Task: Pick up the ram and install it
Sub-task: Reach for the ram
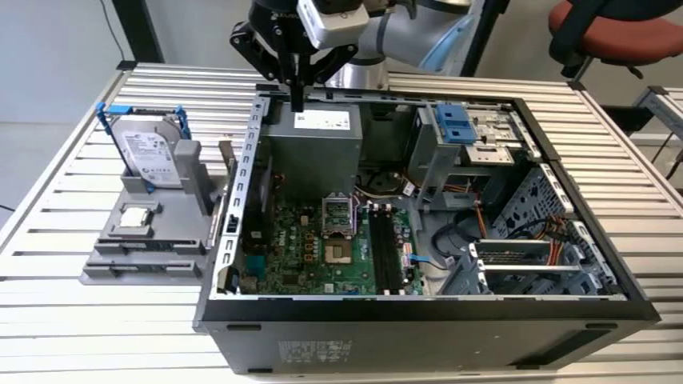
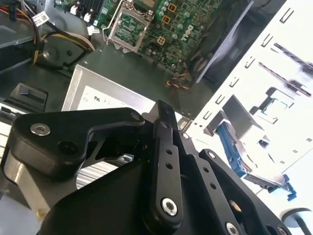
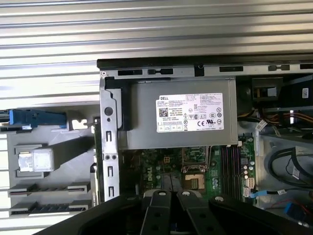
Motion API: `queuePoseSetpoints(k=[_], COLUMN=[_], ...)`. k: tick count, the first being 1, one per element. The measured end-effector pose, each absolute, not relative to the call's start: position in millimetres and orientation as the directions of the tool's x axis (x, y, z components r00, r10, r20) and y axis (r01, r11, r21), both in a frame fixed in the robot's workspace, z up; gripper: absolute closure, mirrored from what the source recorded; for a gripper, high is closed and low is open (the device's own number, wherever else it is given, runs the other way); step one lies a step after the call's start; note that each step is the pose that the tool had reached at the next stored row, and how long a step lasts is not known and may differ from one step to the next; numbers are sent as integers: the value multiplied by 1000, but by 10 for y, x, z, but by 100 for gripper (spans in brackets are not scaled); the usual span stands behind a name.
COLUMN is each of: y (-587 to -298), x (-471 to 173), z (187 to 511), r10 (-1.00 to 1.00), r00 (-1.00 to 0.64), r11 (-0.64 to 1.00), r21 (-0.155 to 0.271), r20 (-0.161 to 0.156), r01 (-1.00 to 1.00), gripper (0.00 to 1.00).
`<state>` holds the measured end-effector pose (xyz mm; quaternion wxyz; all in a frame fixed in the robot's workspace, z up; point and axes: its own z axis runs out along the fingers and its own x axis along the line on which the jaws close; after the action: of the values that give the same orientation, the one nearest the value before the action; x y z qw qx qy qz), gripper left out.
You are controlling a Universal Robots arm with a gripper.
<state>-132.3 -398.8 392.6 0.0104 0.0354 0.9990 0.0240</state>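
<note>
My end effector (image 1: 299, 102) hangs above the computer case (image 1: 427, 308), at the wall that is farthest off in the exterior view, over the grey power supply (image 1: 315, 148). Its fingers are pressed together into one thin point and I see nothing between them, so I judge that I carry nothing.

The ram (image 1: 226, 172) is outside the case. It is thin and hard to make out, but I take it to be in the two long holders at the front of the grey fixture, on the exterior view's left. It sits at the edge of the grey fixture (image 1: 139, 256) that rests on the counter (image 1: 43, 336). In the first wrist view the ram (image 3: 96, 147) shows as narrow dark strips in those holders.

From my end effector, then, the ram lies across the case's side wall and lower down, toward the exterior view's left and nearer the case's front. Its long axis runs square to that wall. This is square to the black slots (image 1: 379, 248) on the motherboard (image 1: 309, 248) inside the case, and those slots look empty.
</note>
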Motion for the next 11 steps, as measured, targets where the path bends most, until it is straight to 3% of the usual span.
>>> queuePoseSetpoints(k=[11], y=[-3988], x=[-1464], z=[3926], r10=[71], r00=[-997], r11=[996], r21=[49], r20=[-19], r01=[70], gripper=[100])
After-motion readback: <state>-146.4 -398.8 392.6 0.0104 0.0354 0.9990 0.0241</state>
